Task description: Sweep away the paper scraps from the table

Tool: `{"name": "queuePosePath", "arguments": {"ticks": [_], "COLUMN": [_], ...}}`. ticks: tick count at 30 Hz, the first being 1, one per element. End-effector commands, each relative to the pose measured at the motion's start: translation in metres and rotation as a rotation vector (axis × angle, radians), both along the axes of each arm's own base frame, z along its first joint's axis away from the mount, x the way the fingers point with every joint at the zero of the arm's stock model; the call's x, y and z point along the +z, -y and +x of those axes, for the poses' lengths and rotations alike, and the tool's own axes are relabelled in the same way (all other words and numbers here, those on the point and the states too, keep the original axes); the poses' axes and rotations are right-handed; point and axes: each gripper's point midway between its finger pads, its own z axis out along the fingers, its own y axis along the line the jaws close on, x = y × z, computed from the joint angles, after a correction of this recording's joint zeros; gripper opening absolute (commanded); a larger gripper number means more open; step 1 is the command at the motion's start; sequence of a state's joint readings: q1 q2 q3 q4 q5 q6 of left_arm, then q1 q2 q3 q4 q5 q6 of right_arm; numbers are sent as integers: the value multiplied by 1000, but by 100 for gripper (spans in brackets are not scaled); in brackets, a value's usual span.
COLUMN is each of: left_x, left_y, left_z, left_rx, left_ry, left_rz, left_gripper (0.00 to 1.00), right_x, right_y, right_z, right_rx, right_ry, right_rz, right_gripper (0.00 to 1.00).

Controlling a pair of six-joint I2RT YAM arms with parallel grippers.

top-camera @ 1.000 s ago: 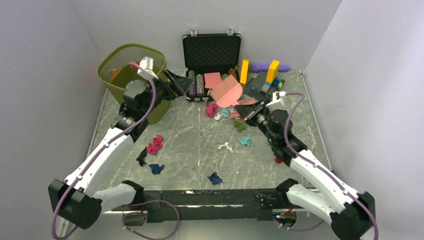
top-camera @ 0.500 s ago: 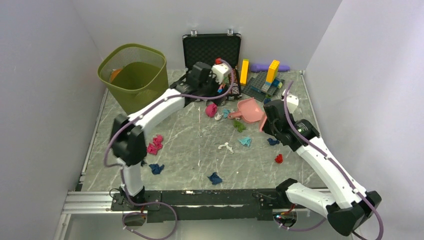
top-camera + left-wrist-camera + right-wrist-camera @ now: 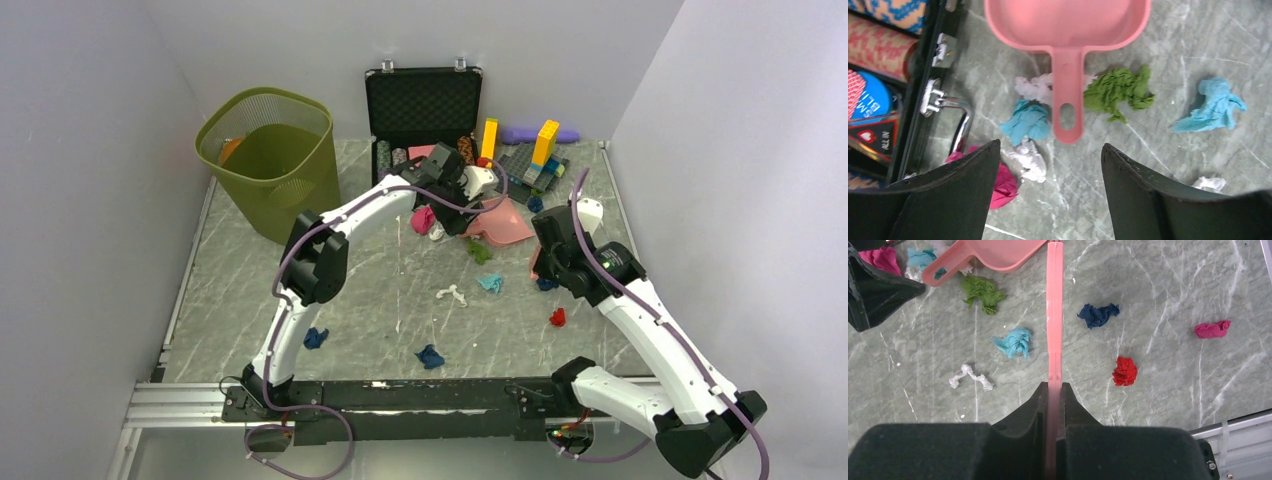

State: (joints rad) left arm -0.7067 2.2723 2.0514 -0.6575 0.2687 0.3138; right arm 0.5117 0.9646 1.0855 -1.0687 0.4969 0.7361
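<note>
Left gripper (image 3: 1049, 150), fingers spread, hovers over the pink plastic dustpan (image 3: 1066, 30), its handle's long axis pointing away between them. Crumpled coloured paper scraps (image 3: 1118, 90) flank the handle on the grey-green marble table (image 3: 1198, 40). Farther right, the right gripper (image 3: 1053, 387) pinches a thin pink plastic blade (image 3: 1054, 315).

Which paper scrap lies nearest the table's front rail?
The dark blue scrap at centre front; the other dark blue scrap sits further left and slightly farther back.
</note>
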Motion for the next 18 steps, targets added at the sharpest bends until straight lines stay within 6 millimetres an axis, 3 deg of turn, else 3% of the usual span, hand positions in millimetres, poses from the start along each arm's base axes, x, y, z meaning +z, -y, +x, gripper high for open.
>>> {"name": "queuePosePath", "arguments": {"ticks": [1,5,9,18], "left_x": [10,1,-12,-36], "left_y": [24,36,42,52], "left_z": [-16,-23,-13,9], "left_rx": [-97,-99,-59,-13], "left_ry": [13,24,24,39], "left_rz": [-35,-27,-2,8], "left_gripper": [76,75,67,62], "right_x": [8,7,8,19], "right_y": [0,-3,-3,-6], "right_z": [7,11,12,9], "right_rx": [1,16,21,36], "right_ry": [21,15,23,63], "right_rz": [-6,-7,2,48], "right_gripper": [0,0,0,0]}}
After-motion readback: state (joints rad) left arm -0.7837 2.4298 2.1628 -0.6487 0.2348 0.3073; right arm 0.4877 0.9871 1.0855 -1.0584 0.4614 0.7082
